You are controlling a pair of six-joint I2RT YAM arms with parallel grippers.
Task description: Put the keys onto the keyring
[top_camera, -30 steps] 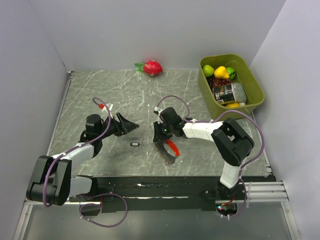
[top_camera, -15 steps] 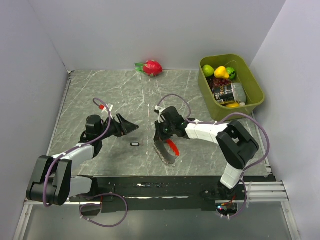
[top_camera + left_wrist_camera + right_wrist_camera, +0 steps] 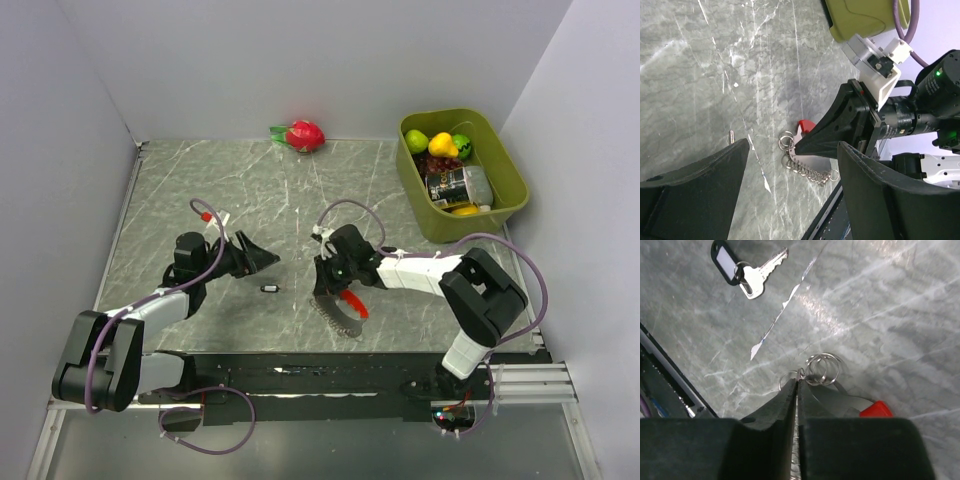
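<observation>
The keys [image 3: 268, 289] are a single silver key with a black tag [image 3: 747, 270], lying flat on the marble between the arms. The keyring [image 3: 352, 300] is a curved grey plate with a red handle and silvery rings [image 3: 822, 367] along its edge, resting on the table. My right gripper [image 3: 322, 287] points down at it. Its jaws are pressed together on the rings at the plate's end [image 3: 799, 374]. My left gripper [image 3: 262, 258] hovers open to the left of the key with nothing between its fingers [image 3: 700, 190]. In the left wrist view the key [image 3: 731, 135] shows as a small peg.
A green bin [image 3: 512, 190] of toy fruit and a can stands at the back right. A red dragon fruit [image 3: 303, 134] lies by the back wall. The table's black front edge [image 3: 300, 365] runs just below the keyring.
The right gripper has closed onto the keyring's rings and shifted slightly nearer and to the right. The left arm has barely moved.
</observation>
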